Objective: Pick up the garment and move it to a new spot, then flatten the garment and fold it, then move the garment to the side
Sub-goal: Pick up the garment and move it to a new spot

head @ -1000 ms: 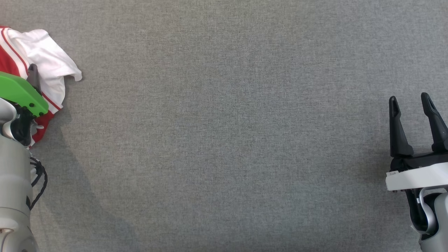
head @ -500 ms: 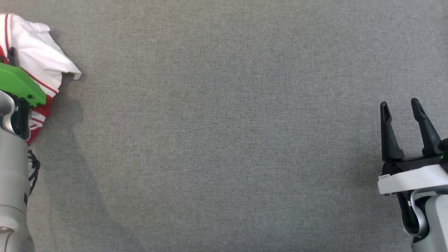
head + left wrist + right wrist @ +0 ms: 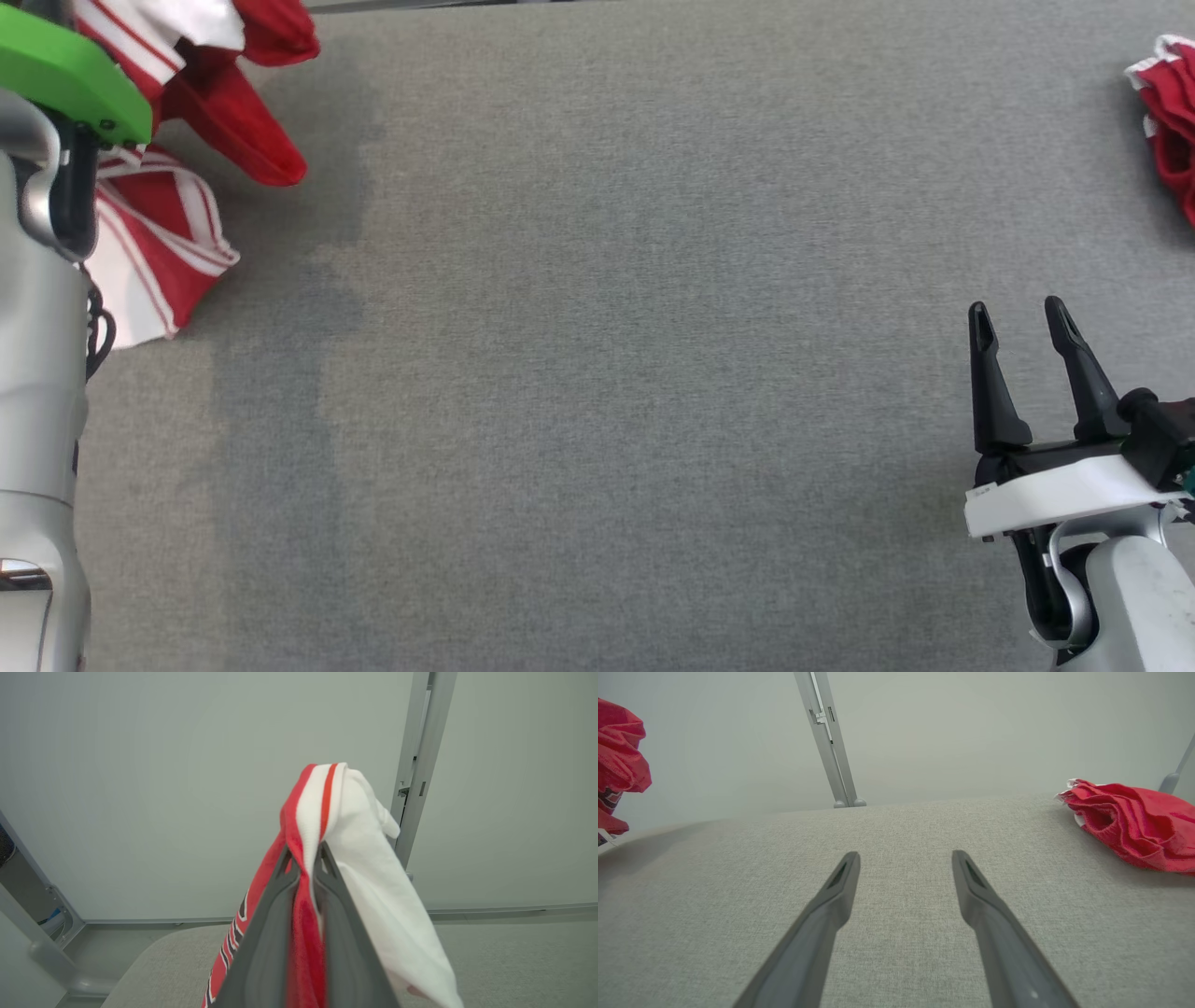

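Red-and-white cloth is what you have: the garment (image 3: 168, 252) hangs bunched at the upper left of the head view, its lower folds draping toward the grey table (image 3: 607, 373) below the left arm's green cover (image 3: 65, 65). In the left wrist view the left gripper (image 3: 306, 853) is pinched nearly closed on a striped edge, with fabric spilling down both sides, red on one and white on the other. The right gripper (image 3: 1022, 327) sits at the lower right, jaws wide with nothing between them, over bare table. You're in the carry, I judge: the garment is up and wants a new spot, and the broad bare middle of the frame looks the sensible place. Swing the left arm toward centre slowly so the hanging bulk trails rather than swings. Whether the lowest fold touches the table I cannot tell, so lift a little if it drags. Lower it so the fabric lands spread, not heaped, since flattening comes next. Steer well apart from the second red cloth (image 3: 1167, 121) at the upper right edge, and hold the right arm out of the path until you need another grip.
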`<state>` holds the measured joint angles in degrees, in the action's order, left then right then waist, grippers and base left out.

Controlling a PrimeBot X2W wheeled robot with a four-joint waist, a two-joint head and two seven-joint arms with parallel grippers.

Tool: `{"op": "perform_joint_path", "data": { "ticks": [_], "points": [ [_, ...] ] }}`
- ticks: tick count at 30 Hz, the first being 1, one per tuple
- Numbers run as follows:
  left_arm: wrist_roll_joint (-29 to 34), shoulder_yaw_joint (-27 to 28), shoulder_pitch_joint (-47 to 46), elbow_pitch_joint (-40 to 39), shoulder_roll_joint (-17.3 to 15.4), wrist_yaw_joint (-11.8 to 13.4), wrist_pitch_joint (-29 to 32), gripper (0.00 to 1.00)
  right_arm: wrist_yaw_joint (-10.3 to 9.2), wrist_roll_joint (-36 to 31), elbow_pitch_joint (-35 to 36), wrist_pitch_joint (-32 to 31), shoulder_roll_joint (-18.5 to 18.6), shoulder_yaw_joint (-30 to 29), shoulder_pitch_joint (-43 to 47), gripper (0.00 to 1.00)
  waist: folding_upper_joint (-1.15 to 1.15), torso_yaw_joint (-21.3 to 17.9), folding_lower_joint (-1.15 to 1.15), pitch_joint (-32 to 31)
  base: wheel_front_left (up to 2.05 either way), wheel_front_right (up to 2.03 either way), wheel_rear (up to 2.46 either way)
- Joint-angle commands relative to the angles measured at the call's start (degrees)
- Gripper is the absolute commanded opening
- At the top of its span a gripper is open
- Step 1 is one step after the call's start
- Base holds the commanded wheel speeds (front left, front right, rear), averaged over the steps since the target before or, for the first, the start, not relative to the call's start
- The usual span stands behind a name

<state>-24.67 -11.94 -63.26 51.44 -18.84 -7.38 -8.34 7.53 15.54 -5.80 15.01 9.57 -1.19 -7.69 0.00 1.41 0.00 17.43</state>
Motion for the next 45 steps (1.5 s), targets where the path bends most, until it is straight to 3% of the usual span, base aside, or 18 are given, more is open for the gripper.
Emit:
{"op": "perform_joint_path", "data": {
  "ticks": [1, 10, 17, 23, 39, 40, 41, 42, 45],
  "points": [
    [-0.4, -1.1, -1.2, -1.7, 0.4, -0.1, 0.1, 0.00, -0.08, 0.3, -0.2, 0.2, -0.4, -0.2, 0.5, 1.00, 0.00, -2.9, 0.00, -2.5, 0.00, 0.00, 0.00],
    [-2.8, -9.2, -4.7, -15.2, 5.0, -0.1, 3.9, 0.00, -0.08, 0.5, -0.9, 0.2, -2.7, -0.6, 1.4, 1.00, 0.00, -10.4, 0.00, -5.4, 0.00, 0.00, 0.00],
    [-5.8, -13.5, -5.6, -20.9, 11.8, -0.1, 5.5, 0.00, -0.08, 0.6, -1.1, 0.2, -3.8, -1.5, 1.6, 1.00, 0.00, -13.9, 0.00, -5.6, 0.00, 0.00, 0.00],
    [-7.8, -16.5, 0.9, -21.0, 14.7, 0.3, 4.2, 0.00, -0.08, 0.5, -1.2, 0.2, -4.3, -1.8, 1.6, 1.00, 0.00, -13.9, 0.00, -5.2, 0.00, 0.00, 0.00],
    [-10.9, -21.0, 26.2, -9.8, 15.2, 2.0, -3.5, 0.00, -0.08, 0.6, -2.2, 0.2, -3.1, -0.3, 1.8, 1.00, 0.00, -8.7, 0.00, -6.4, 0.00, 0.00, 0.00],
    [-10.8, -21.3, 26.8, -9.5, 15.2, 1.9, -3.8, 0.12, -0.08, 0.6, -2.3, 0.2, -3.0, -0.2, 2.1, 1.00, 0.00, -8.4, 0.00, -6.6, 0.00, 0.00, 0.00],
    [-10.5, -21.6, 27.2, -9.4, 15.2, 1.8, -4.2, 0.82, -0.08, 0.6, -2.4, 0.2, -2.9, -0.2, 2.4, 1.00, 0.00, -7.9, 0.00, -6.9, 0.00, 0.00, 0.00],
    [-10.2, -21.8, 27.4, -9.4, 15.2, 1.9, -4.7, 1.00, -0.08, 0.6, -2.6, 0.2, -2.8, -0.2, 2.7, 1.00, 0.00, -7.5, 0.00, -7.3, 0.00, 0.00, 0.00],
    [-9.7, -21.2, 28.2, -10.3, 15.1, 2.2, -6.0, 1.00, -0.08, 0.2, -2.6, 0.2, -2.8, -0.1, 3.1, 1.00, 0.00, -6.3, 0.00, -8.8, 0.00, 0.00, 0.00]
  ]
}}
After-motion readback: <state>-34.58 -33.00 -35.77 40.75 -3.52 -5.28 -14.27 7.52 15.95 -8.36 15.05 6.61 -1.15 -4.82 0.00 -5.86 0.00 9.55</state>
